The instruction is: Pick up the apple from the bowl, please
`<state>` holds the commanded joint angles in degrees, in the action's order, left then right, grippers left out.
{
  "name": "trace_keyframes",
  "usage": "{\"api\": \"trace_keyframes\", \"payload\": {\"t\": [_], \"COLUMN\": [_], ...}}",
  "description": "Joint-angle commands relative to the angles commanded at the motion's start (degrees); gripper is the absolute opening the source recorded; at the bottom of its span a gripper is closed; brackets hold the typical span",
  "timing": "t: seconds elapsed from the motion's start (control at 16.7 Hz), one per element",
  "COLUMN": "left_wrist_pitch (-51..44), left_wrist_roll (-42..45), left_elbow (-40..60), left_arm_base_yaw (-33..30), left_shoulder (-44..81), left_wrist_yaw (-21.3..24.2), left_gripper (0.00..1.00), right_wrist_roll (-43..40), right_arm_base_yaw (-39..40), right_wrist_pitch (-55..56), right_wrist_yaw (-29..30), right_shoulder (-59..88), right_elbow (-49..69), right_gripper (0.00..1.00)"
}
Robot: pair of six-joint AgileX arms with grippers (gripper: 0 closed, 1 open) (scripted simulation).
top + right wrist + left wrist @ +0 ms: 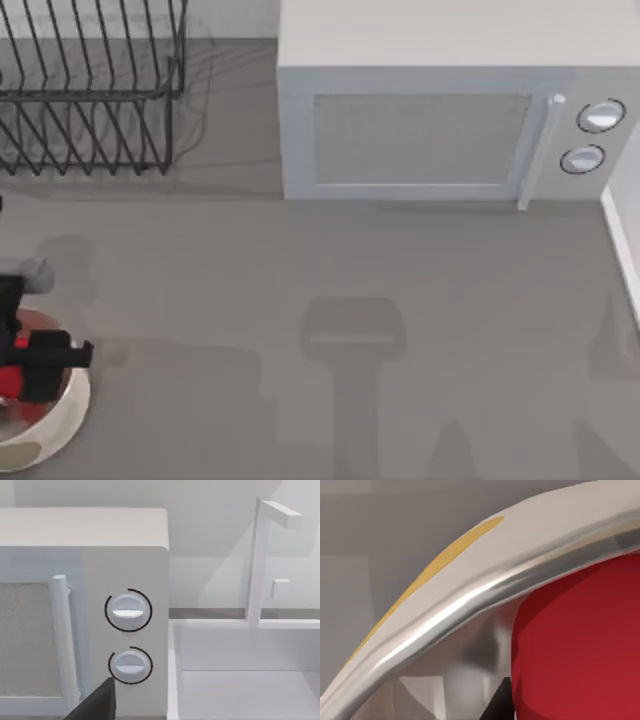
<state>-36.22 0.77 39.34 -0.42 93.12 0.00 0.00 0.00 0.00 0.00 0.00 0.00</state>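
Note:
The bowl [66,408] sits at the table's left front edge, its silvery rim and cream outside showing. The red apple [11,382] lies inside it, partly covered by my left gripper [32,368], which hangs low over the bowl right at the apple. In the left wrist view the apple [580,645] looms very close, just behind the shiny bowl rim [470,605]. A dark tip of my right gripper [95,704] shows in the right wrist view, pointed towards the microwave's knobs.
A white microwave [420,130] stands at the back, centre to right, with two knobs [598,116] and a door handle [538,150]. A black wire dish rack [90,90] fills the back left. A white sink with a tap [260,560] lies beside the microwave.

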Motion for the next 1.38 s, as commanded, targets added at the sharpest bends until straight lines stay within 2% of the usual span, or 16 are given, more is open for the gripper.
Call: {"api": "trace_keyframes", "payload": {"t": [0.12, 0.9, 1.38], "left_wrist_pitch": [0.0, 0.0, 0.0], "left_wrist_roll": [0.0, 0.0, 0.0], "left_elbow": [0.0, 0.0, 0.0], "left_arm_base_yaw": [0.0, 0.0, 0.0], "left_shoulder": [0.0, 0.0, 0.0], "left_wrist_yaw": [0.0, 0.0, 0.0], "left_gripper": [1.00, 0.02, 0.00], "right_wrist_roll": [0.0, 0.0, 0.0], "right_arm_base_yaw": [0.0, 0.0, 0.0], "right_wrist_pitch": [0.0, 0.0, 0.0], "right_wrist_yaw": [0.0, 0.0, 0.0], "right_shoulder": [0.0, 0.0, 0.0], "right_elbow": [0.0, 0.0, 0.0], "right_gripper": [1.00, 1.00, 1.00]}}
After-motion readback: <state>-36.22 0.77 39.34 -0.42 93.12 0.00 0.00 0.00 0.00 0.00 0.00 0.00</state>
